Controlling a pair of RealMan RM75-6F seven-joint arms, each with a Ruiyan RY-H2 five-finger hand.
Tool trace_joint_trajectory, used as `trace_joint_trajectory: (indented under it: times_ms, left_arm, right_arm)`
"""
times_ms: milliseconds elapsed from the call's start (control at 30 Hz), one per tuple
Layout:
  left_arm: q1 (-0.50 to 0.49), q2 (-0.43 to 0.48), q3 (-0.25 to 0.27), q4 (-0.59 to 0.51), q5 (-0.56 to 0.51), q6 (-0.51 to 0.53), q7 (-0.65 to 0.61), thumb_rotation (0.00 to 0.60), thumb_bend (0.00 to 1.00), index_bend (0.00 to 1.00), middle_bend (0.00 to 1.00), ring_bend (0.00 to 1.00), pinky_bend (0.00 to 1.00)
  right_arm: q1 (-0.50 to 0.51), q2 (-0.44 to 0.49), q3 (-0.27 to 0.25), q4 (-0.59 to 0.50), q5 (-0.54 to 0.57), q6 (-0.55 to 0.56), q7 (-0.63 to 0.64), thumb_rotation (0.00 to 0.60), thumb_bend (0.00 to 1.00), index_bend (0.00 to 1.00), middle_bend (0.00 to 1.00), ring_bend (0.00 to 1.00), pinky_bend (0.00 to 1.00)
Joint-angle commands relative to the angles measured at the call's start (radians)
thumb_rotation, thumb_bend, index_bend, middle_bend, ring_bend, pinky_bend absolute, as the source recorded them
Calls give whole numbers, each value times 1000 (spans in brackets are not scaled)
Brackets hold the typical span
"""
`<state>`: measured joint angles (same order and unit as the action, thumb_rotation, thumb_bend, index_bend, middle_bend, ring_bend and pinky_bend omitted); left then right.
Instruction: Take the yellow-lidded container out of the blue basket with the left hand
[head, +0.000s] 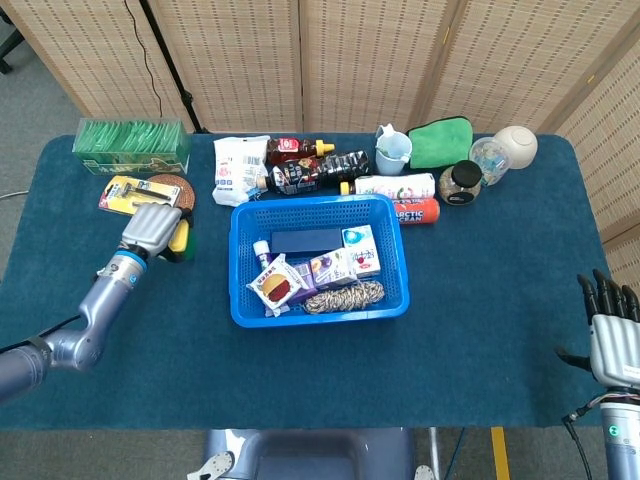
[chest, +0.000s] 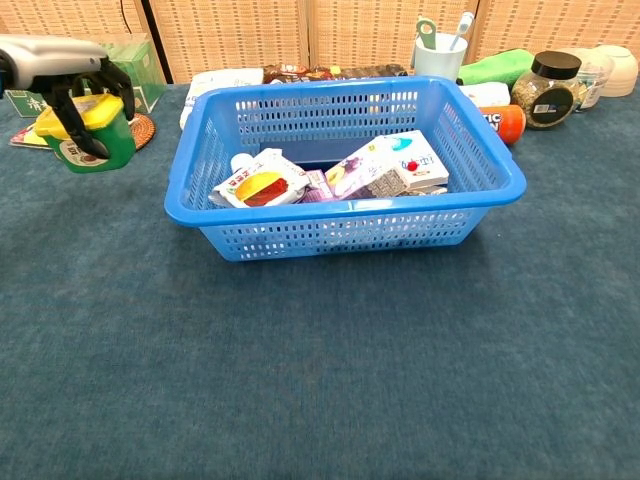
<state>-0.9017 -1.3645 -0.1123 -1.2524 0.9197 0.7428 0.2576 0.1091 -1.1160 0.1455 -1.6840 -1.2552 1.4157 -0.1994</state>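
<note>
Left hand (chest: 70, 70): clamped on container (chest: 88, 135), outside and left of basket (chest: 345, 215). Right hand (head: 612, 330): fingers apart, holding nothing, at counter (head: 480, 300) edge.

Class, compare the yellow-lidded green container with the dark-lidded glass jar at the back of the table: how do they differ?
The yellow-lidded green container is opaque and gripped by the left robot hand; the dark-lidded glass jar is see-through and stands untouched. The container is left of the blue plastic basket; the jar is right, behind it. Both have lids on.
</note>
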Motion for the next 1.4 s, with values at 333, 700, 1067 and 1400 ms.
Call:
trace_joint_trajectory:
  times_ms: [333, 700, 1067, 1400]
  left_arm:
    - [-38, -121, 6, 93, -91, -3, 141, 600, 200, 462, 497, 382, 437]
    - [-28, -72, 3, 26, -118, -37, 139, 600, 182, 0, 0, 0, 109]
    - [189, 193, -6, -303, 102, 236, -83, 600, 144, 0, 0, 0, 27]
    - [516, 308, 120, -454, 270, 617, -182, 600, 69, 0, 0, 0, 0]
  right_arm:
    - [0, 12, 3, 2, 5, -9, 23, 600, 0, 0, 0, 0, 0]
    - [1, 11, 5, 4, 9, -6, 24, 600, 0, 0, 0, 0, 0]
    - [-9, 18, -5, -13, -20, 14, 29, 600, 0, 0, 0, 0, 0]
    - [-12, 4, -31, -11, -81, 38, -8, 600, 0, 0, 0, 0, 0]
